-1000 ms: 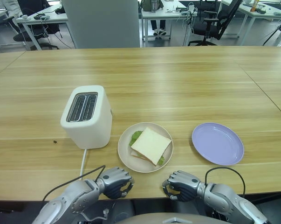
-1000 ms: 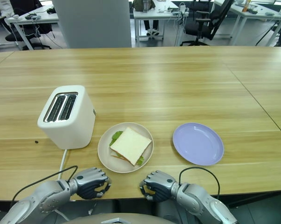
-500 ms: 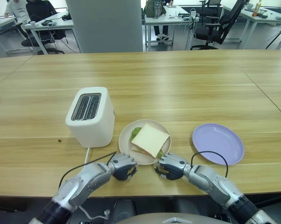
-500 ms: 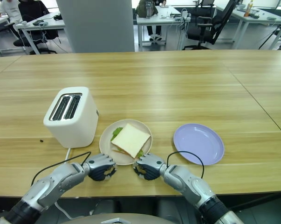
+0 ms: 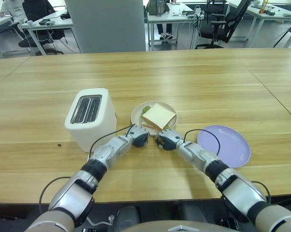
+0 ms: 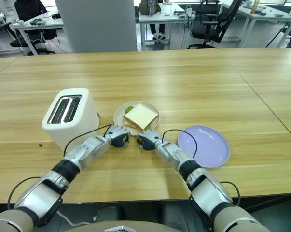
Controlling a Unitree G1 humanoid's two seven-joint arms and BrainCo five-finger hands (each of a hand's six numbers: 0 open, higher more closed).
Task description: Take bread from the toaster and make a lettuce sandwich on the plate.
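One toaster with two slots. Two plates: one beige plate and one purple plate. One sandwich. Two robot hands: left robot hand, right robot hand. One bench.

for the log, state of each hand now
Left hand: fingers curled, holding nothing, at the near rim of the plate.
Right hand: fingers curled, holding nothing, at that same rim.

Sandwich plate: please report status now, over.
Left hand and right hand curled, holding nothing, at near rim of beige plate. Sandwich assembled on it, lettuce showing. Toaster left, purple plate right, both apart.
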